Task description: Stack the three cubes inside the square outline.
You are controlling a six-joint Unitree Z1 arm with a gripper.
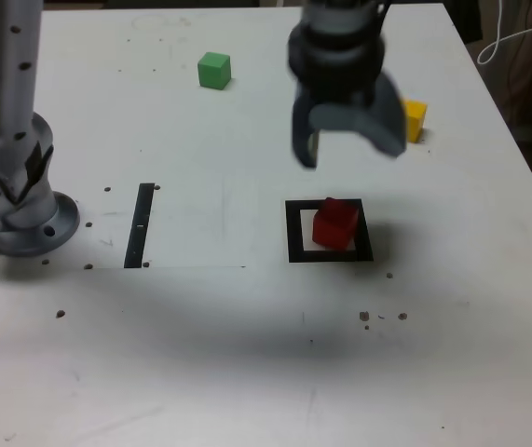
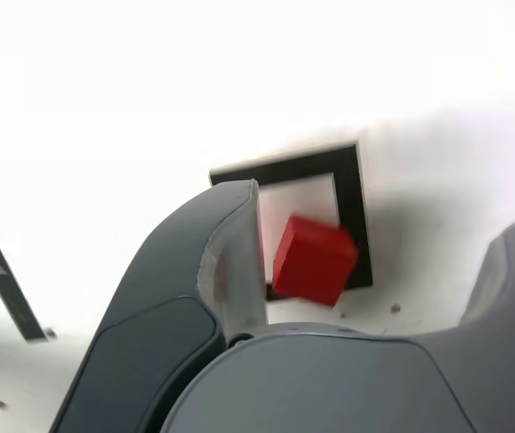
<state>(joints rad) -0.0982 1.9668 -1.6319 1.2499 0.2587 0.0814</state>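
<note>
This looks like a robotics lab or similar test space. A jointed arm rises from a round metal base [image 1: 37, 223] near the left edge of the worktop [image 1: 182, 354] in the exterior view, its end effector [image 1: 349, 154] over the white surface. A thick black square outline [image 1: 295, 233] and a straight black strip [image 1: 140, 225] mark that surface, with plain red [image 1: 335, 223], green [image 1: 214, 71] and yellow [image 1: 415, 119] cubes about, like test pieces. Dark specks and scuffs dot the worktop. Beyond its far right corner, a thin white cable [image 1: 517, 35] crosses a dark, indistinct background.
</note>
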